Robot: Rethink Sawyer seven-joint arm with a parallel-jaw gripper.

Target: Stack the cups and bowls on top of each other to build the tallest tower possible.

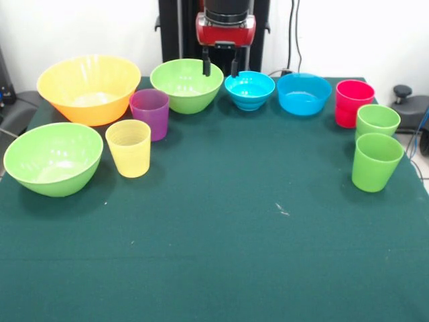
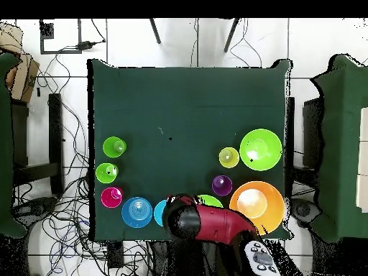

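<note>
My gripper [image 1: 220, 66] hangs open and empty at the table's far edge, between a lime green bowl [image 1: 186, 84] and a small blue bowl [image 1: 249, 89]. A second blue bowl [image 1: 303, 93] and the red cup [image 1: 354, 102] stand to the right, with two light green cups [image 1: 377, 121] [image 1: 377, 162] in front of them. On the left are the large orange bowl [image 1: 87, 87], the purple cup [image 1: 149, 113], the pale yellow cup [image 1: 129, 147] and another lime green bowl [image 1: 53, 157]. Each stands apart; no tower shows. In the overhead view the arm [image 2: 205, 223] hides the gripper.
The dark green tablecloth [image 1: 221, 235] covers the table. The robot's black pedestal [image 1: 177, 30] stands behind the far edge. Cables and dark chairs [image 2: 345, 144] surround the table in the overhead view.
</note>
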